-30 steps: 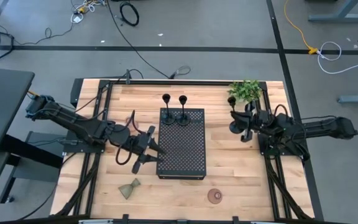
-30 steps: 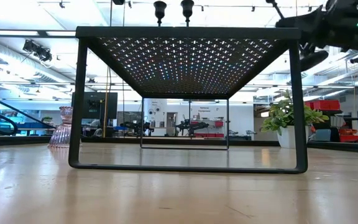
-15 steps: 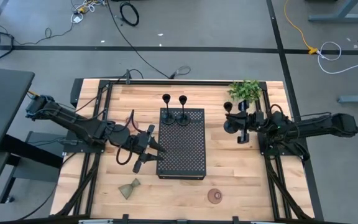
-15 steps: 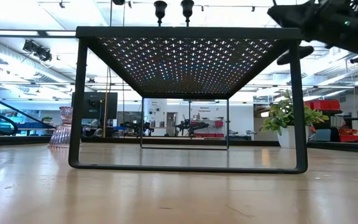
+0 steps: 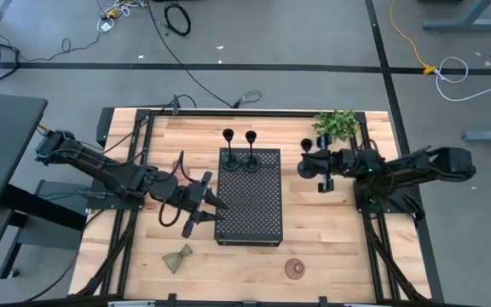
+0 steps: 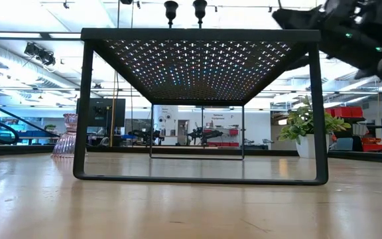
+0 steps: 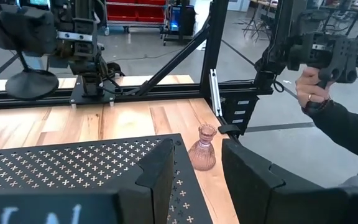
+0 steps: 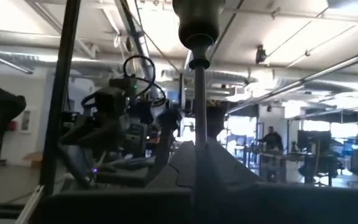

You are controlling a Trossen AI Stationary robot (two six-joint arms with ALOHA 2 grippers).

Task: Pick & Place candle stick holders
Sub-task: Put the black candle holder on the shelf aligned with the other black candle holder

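Right gripper (image 5: 317, 168) is clenched on a black candle stick holder (image 8: 195, 74), carried upright above the table between the plant (image 5: 337, 124) and the black tray (image 5: 250, 198). Left gripper (image 5: 201, 205) sits at the tray's left edge, jaws part open, holding nothing. Two black holders (image 5: 239, 147) stand on the tray's far end; two pink glass holders (image 7: 202, 148) and an olive holder (image 5: 177, 257) are on the table.

wooden table (image 5: 314, 239) bears black perforated tray (image 5: 250, 200), plant (image 5: 337, 124), olive holder (image 5: 177, 257), pink holders (image 5: 295, 269).

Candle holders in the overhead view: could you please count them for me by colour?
Black candle holders: 3 (one held in the right gripper)
Green candle holder: 1
Pink candle holders: 2
Total: 6
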